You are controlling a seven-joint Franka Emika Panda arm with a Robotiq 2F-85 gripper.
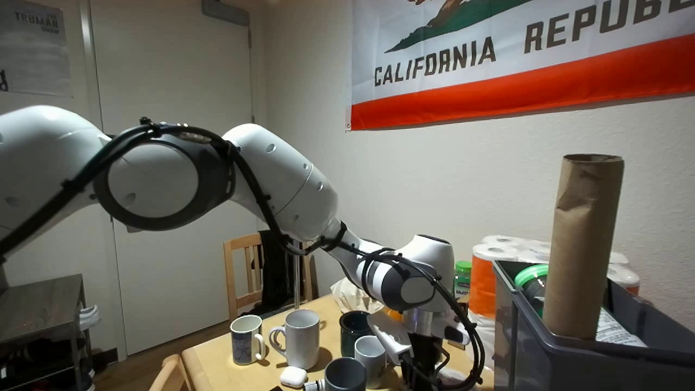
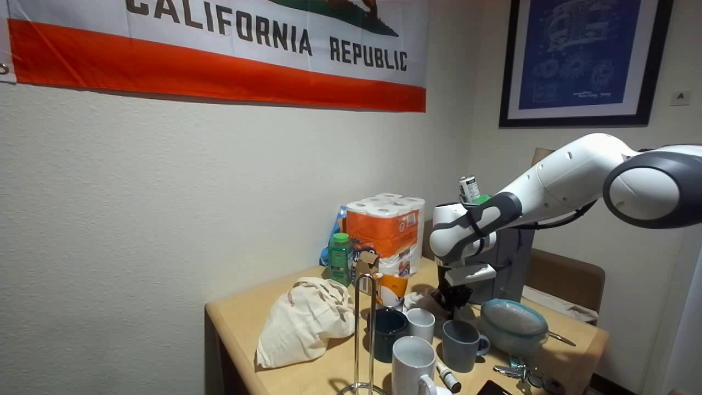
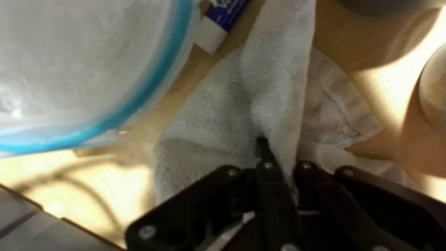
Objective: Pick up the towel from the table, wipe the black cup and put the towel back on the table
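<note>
We count one gripper [image 3: 281,157], one towel [image 3: 275,73], one black cup [image 1: 348,336], one grey mug [image 2: 459,351], two white cups [image 1: 303,339] [image 1: 370,354], one patterned mug [image 1: 242,347], one teal-rimmed bowl [image 2: 513,341], one cloth bag [image 2: 307,323], one grey bin [image 1: 608,372], one cardboard tube [image 1: 583,247], one wall flag [image 1: 516,65]

"In the wrist view, we look down, close over the towel [image 3: 275,87]."

"And both exterior views?"

"Farther back, we look across the table [image 2: 307,378] toward the flag [image 2: 219,60], sharing it and the arm [image 1: 282,174]."

Whitish towel [image 3: 275,101] rumpled on wooden table [image 2: 307,378], fold pinched between jaws; dark cup [image 2: 392,340] upright, same table.
</note>
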